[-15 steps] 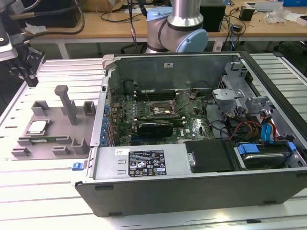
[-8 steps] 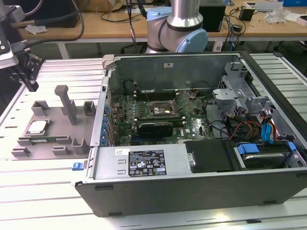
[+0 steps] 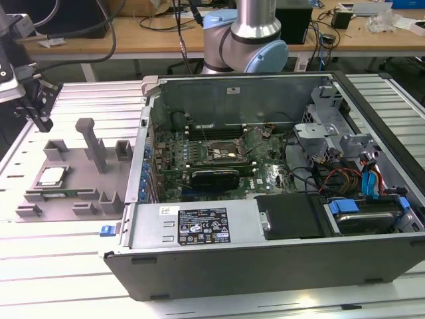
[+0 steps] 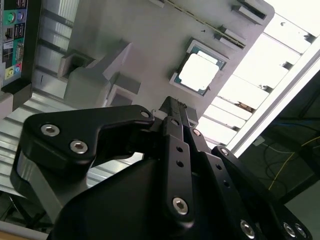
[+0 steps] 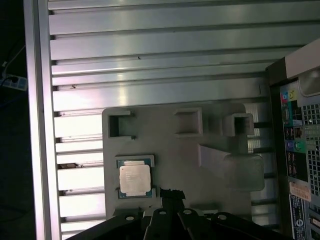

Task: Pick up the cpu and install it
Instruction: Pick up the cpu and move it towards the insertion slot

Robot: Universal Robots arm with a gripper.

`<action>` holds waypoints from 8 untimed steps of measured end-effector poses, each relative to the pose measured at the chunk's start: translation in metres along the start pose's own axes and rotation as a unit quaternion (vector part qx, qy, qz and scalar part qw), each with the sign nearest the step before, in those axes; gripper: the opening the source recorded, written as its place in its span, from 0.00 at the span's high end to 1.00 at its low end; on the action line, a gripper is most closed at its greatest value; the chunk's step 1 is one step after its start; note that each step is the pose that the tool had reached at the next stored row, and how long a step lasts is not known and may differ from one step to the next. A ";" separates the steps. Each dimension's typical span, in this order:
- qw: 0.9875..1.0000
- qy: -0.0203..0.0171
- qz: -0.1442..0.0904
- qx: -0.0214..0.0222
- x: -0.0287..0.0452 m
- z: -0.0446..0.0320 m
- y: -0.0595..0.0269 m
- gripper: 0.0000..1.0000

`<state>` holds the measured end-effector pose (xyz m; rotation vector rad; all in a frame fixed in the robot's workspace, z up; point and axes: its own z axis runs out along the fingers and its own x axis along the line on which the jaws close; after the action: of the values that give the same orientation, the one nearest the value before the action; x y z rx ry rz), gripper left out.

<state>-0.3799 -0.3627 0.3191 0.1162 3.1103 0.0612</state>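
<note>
The small, flat, square cpu (image 5: 135, 180) with its shiny silver metal top lies in a recess of the matte grey plastic fixture plate (image 5: 210, 137). It is likely light, stiff, slick and fragile, best taken by opposite edges. The black gripper (image 4: 173, 104) hovers above it, clenched on nothing.

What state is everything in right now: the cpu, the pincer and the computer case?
cpu, lying flat in its recess on the gray fixture, not gripped.
pincer, shut and empty, hanging above the fixture, apart from the cpu.
computer case, lying on its side, panel off, motherboard exposed.
</note>
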 end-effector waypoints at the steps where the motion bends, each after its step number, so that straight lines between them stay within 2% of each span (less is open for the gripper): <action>1: 1.000 0.000 0.000 0.000 0.0000 0.0000 0.0000 0.89; 8: 1.000 0.000 0.000 0.000 0.0006 0.0014 -0.0002 0.89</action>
<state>-0.3804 -0.3628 0.3177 0.1161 3.1104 0.0612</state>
